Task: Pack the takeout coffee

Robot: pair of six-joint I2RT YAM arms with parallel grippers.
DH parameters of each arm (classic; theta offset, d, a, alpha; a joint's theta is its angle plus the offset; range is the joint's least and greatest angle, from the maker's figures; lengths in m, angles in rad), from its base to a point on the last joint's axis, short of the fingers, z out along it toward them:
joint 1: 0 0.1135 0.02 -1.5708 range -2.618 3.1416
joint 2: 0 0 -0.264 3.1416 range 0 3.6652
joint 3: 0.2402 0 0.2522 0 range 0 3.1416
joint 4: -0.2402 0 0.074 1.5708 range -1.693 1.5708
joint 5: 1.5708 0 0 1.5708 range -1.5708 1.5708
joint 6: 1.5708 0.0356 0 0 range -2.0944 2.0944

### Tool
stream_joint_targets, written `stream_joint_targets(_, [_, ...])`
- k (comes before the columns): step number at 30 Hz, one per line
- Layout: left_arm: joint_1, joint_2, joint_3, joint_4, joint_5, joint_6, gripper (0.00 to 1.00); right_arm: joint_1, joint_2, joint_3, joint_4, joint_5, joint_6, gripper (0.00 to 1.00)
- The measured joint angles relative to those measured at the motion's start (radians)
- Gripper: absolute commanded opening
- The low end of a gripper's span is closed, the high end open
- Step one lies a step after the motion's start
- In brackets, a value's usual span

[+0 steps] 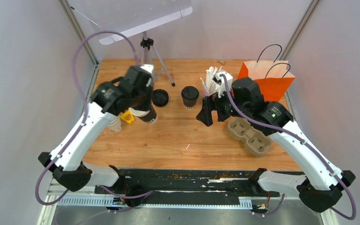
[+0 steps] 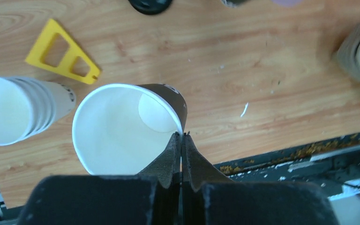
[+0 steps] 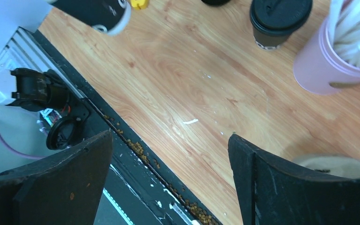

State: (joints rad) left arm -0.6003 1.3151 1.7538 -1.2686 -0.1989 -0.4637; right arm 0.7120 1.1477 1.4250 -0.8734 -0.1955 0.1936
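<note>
The left fingers (image 2: 176,154) are pressed together on the rim of an open paper cup (image 2: 122,131), one inside the wall and one outside. The cup is dark outside, white inside and has no lid. It hangs tilted at about 9 o'clock above the worktop (image 1: 178,140) in the overhead view, and its base is clear of the wood. A loose black lid (image 1: 160,97) lies flat just beside it, toward 1 o'clock. A lidded cup (image 1: 190,96) stands upright at 12 o'clock.

The right fingers (image 3: 267,173) stand wide apart with nothing between them, at 5 o'clock of the lidded cup and next to the pulp tray (image 1: 249,135) at 3 o'clock.

The step in hand looks like standing the open cup up so the lid can go on. A rim pinch is a thin hold and the paper wall may buckle. The base should come down flat, clear of the stack of white cups (image 2: 14,110) and the yellow triangle (image 2: 63,54), and the fingers should part only once the cup stands.

White marks show on the held cup's dark wall, and there is small print on the stack. Neither can be read, and no brand is legible.
</note>
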Motion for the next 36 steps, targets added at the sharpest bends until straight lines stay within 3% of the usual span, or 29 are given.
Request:
stream_joint_targets(3, [-0.135, 0.031, -0.107, 0.060, -0.052, -0.013, 0.00, 0.000, -0.044, -0.041, -0.012, 0.041, 0.004, 0.93])
stream_joint_targets(7, [-0.236, 0.082, -0.222, 0.167, -0.108, -0.022, 0.00, 0.000, -0.105, -0.086, -0.039, 0.101, 0.020, 0.93])
stream_joint_targets(13, [-0.306, 0.161, -0.383, 0.349, -0.127, -0.040, 0.02, 0.000, -0.196, -0.101, -0.072, 0.164, 0.060, 0.93])
stream_joint_targets(21, [-0.377, 0.257, -0.438, 0.481, -0.097, -0.073, 0.06, 0.000, -0.193, -0.089, -0.093, 0.222, 0.068, 0.94])
stream_joint_targets(23, [-0.391, 0.259, -0.448, 0.503, -0.085, -0.084, 0.16, 0.000, -0.190, -0.089, -0.098, 0.224, 0.068, 0.94])
stream_joint_targets(27, [-0.407, 0.255, -0.484, 0.558, -0.058, -0.108, 0.45, 0.000, -0.195, -0.089, -0.098, 0.221, 0.068, 0.94])
stream_joint_targets(30, [-0.407, 0.256, -0.484, 0.555, -0.042, -0.126, 0.57, 0.000, -0.196, -0.089, -0.098, 0.220, 0.067, 0.94])
stream_joint_targets(36, [-0.407, 0.273, -0.275, 0.446, -0.078, -0.138, 0.85, 0.000, -0.209, -0.089, -0.098, 0.197, 0.059, 0.94])
